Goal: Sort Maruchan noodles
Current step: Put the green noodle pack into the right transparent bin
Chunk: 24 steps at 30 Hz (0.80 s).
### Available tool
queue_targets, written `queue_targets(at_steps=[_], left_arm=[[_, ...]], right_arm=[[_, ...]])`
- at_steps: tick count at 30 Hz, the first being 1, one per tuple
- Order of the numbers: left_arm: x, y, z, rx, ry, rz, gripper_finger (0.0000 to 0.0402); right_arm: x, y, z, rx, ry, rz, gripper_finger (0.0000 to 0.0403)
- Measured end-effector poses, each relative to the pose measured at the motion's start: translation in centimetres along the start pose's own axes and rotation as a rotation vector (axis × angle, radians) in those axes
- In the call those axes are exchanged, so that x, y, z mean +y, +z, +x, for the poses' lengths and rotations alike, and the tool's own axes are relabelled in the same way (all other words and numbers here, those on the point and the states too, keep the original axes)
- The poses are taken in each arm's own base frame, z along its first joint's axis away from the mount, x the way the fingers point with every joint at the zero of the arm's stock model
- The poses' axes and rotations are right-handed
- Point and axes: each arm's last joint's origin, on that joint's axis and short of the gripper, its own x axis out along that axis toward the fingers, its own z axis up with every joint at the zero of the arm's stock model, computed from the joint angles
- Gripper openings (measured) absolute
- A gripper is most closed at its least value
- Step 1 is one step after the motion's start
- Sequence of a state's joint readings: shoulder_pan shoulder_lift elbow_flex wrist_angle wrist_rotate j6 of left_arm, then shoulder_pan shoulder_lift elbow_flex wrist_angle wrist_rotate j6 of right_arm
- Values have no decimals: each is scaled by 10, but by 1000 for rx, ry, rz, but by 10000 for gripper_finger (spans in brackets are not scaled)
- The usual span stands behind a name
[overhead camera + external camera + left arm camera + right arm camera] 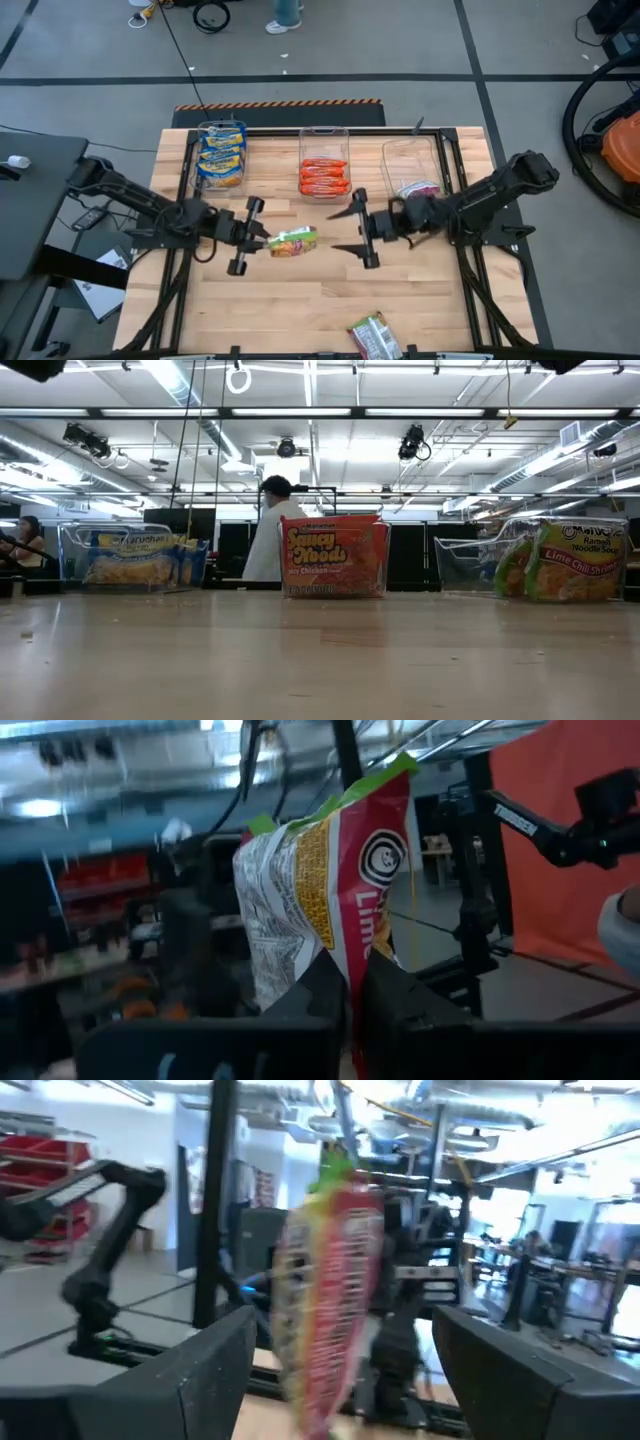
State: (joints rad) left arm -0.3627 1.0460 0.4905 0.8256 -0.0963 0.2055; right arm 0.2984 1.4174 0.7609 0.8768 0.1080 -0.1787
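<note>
So this looks like a handover in mid-air over the middle of the tabletop (320, 300). The left tool (258, 238) is pinched tight on one end of a green-and-pink noodle packet (293, 242), and the packet sticks out sideways toward the other arm. The right tool (362, 232) sits just beside the packet's free end with its fingers spread wide, nothing in them.

If the point is to pass it across, I'd bring the right fingers in so they straddle the loose end squarely, close on a flat part of the wrapper and not the crimped edge, and only then let the left side let go. The wrapper is floppy, so a shallow bite could slip. The right wrist view is smeary, so I can't say how well it's lined up.

Another green-and-pink packet (376, 337) lies at the near edge of the tabletop. Further back, three clear bins: yellow-and-blue packets (221, 158) in the left bin (222, 127), orange-red ones (324, 176) in the middle bin (324, 132), and green-and-pink ones (418, 189) in the right bin (410, 150), which is probably where this one goes.
</note>
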Motion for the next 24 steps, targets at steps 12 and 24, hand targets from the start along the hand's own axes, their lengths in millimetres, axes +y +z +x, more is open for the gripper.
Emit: queue_targets(at_steps=[12,24], left_arm=[[19,-4,22,-81,-54,154,20],[48,-6,31,-60,45,251,20]], right_arm=[[-33,12,18,54,78,109,319],[-39,16,7,162,166,27,359]])
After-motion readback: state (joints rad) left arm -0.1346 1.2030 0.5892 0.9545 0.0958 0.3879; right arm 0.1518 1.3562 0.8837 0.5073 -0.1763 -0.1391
